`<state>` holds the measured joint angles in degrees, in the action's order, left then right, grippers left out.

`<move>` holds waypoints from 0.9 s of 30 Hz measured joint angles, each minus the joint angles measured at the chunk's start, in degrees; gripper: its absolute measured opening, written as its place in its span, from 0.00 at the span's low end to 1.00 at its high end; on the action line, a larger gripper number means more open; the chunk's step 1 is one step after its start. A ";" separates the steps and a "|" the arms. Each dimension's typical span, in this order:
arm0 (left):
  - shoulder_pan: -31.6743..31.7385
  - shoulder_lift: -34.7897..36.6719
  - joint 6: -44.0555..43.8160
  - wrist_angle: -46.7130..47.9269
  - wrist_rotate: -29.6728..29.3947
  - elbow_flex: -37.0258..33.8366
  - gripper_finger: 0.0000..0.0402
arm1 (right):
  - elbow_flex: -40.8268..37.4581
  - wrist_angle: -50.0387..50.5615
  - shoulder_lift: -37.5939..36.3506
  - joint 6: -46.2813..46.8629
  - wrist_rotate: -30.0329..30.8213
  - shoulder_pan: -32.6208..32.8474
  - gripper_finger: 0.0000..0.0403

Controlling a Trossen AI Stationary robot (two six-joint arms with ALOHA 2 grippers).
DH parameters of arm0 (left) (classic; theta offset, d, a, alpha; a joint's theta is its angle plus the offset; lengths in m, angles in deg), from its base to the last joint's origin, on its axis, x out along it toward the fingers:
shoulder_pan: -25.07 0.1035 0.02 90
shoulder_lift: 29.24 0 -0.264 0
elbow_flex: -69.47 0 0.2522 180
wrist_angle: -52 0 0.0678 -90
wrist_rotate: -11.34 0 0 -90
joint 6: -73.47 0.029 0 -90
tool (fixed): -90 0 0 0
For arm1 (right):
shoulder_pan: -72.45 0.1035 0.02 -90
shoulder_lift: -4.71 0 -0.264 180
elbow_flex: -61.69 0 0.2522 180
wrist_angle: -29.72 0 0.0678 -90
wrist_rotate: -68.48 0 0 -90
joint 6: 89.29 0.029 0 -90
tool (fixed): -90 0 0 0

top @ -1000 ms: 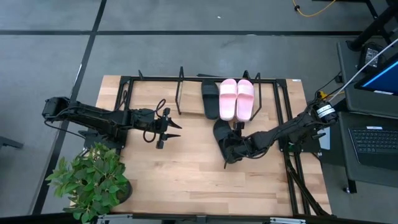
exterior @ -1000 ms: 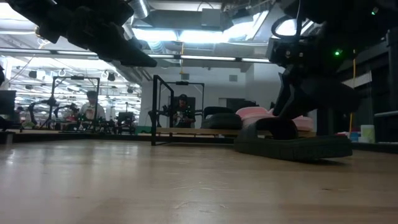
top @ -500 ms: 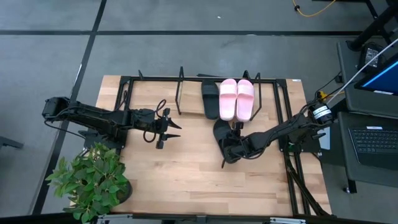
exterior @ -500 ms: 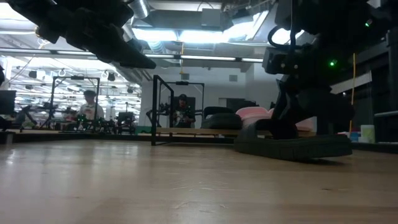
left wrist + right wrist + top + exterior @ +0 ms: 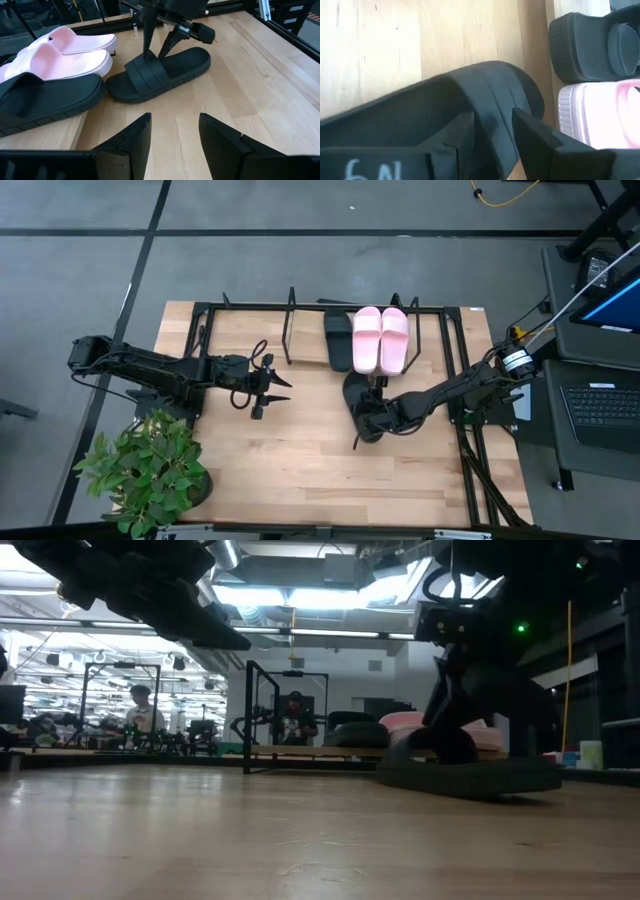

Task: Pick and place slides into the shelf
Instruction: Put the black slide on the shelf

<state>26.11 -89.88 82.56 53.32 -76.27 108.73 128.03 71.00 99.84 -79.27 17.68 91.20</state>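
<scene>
One black slide (image 5: 352,392) lies sole down on the tabletop in front of the shelf (image 5: 305,340). It also shows in the low view (image 5: 470,776) and the left wrist view (image 5: 190,62). On the shelf rest another black slide (image 5: 338,340) and two pale pink slides (image 5: 380,340), side by side. My right gripper (image 5: 364,414) stands over the loose slide's strap, open, one finger on either side of the strap band (image 5: 492,100). My left gripper (image 5: 275,390) hovers open over the table's left-middle, pointing toward the slide. My right gripper comes down from above onto the strap (image 5: 145,75) of the black slide. Its two fingers (image 5: 148,47) stand at the strap's edge, with the band passing between them. Whether the tips press the strap, I cannot tell. The slide lies flat on the table.
A potted plant (image 5: 150,470) stands at the table's near left corner. Black frame rails (image 5: 465,380) run along the table's right side. A laptop (image 5: 605,405) sits off the right edge. Bare wood (image 5: 300,470) lies near the front. People and equipment show far behind in the low view.
My right gripper has shifted slightly toward the table's left, settling over the black slide's strap. The slide has stayed in place on the table. The left arm has kept still.
</scene>
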 joint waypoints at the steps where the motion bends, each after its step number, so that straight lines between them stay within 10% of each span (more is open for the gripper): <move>1: 0.00 0.02 0.00 0.00 0.00 0.00 0.39 | 0.04 -0.04 -0.02 0.00 0.00 0.00 0.33; 27: 0.00 0.02 -0.11 -0.02 0.00 0.00 0.39 | 0.04 1.81 -0.02 0.17 -2.08 0.00 0.20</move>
<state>26.11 -89.86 82.45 53.29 -76.27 108.73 128.07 72.80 99.82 -79.10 15.61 91.20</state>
